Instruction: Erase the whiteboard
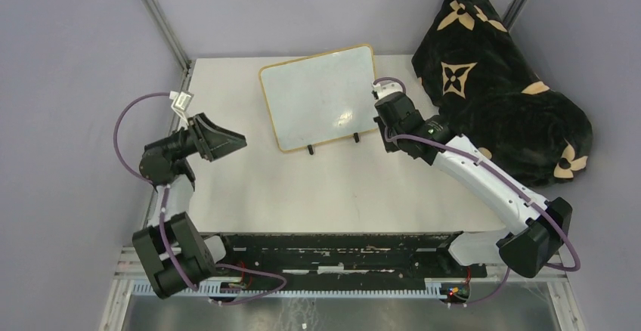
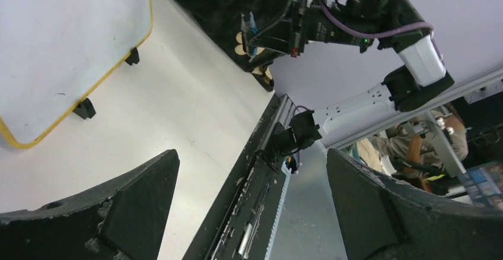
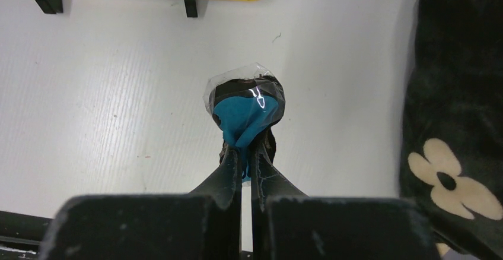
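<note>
Right gripper (image 3: pixel 243 148) is the closest thing in its own wrist cam. The fingers are pinched almost together on a blue wad (image 3: pixel 245 110) with clear plastic film and a black band around it, so it's definitely holding that. The wad hangs over bare table (image 1: pixel 340 195), near the board's lower right corner. It doesn't touch the tabletop.

Left gripper (image 2: pixel 250 153) is spread wide with nothing between the fingers. It sits around 9 o'clock in the overhead view and points toward the middle of the table.

The whiteboard (image 1: pixel 321 97) is at about 12 o'clock on the table, turned a bit off square, with a yellow frame and two little black feet (image 1: pixel 310 150) along its near edge. The surface looks pretty much blank to me, just some glare and maybe a faint speck.

Over at 2 o'clock there's a black fuzzy blanket (image 1: pixel 491 97) with tan flower shapes, bunched up off the table's right side.
</note>
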